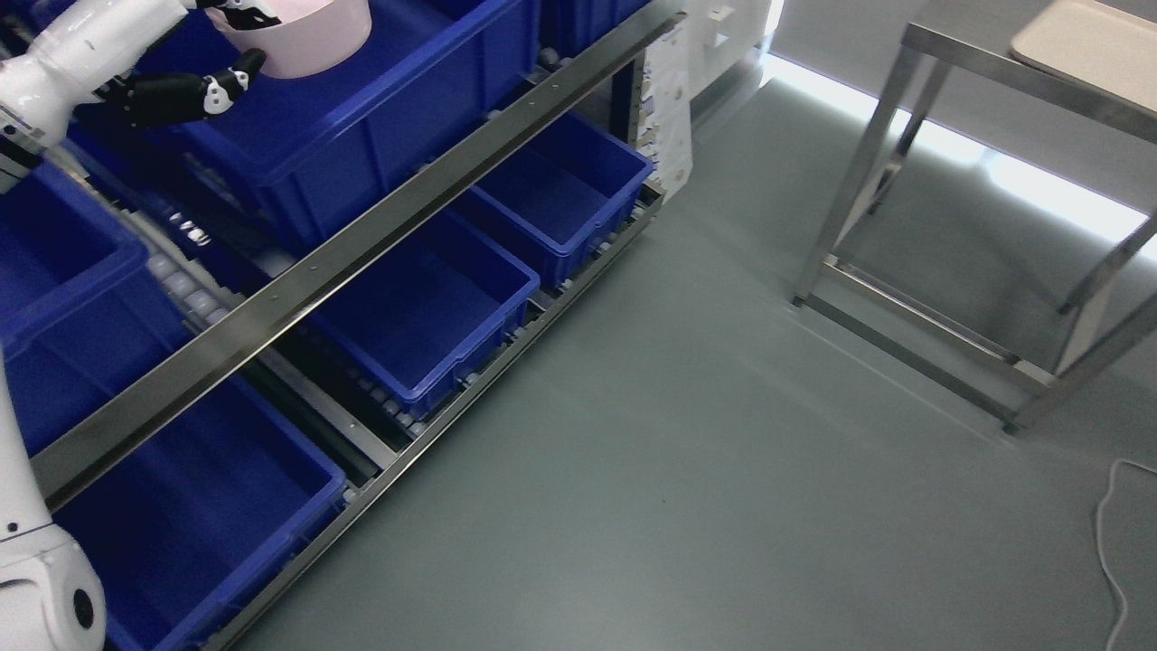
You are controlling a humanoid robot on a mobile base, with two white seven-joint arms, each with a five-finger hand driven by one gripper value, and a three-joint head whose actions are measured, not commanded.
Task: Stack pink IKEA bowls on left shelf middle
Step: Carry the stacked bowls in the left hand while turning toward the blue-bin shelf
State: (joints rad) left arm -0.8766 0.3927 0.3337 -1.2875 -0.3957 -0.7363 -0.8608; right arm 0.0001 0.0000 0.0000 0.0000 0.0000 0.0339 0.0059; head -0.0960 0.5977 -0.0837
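Pale pink bowl; the left hand is black with white joints on a white arm. Bins are deep blue, rack rails dull steel grey. The floor is plain grey-green, the table frame silvery, its tray cream, the cable white

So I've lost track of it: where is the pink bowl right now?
In the head view the pink bowl is at the top left, held by the left hand over a large blue bin on the shelf.
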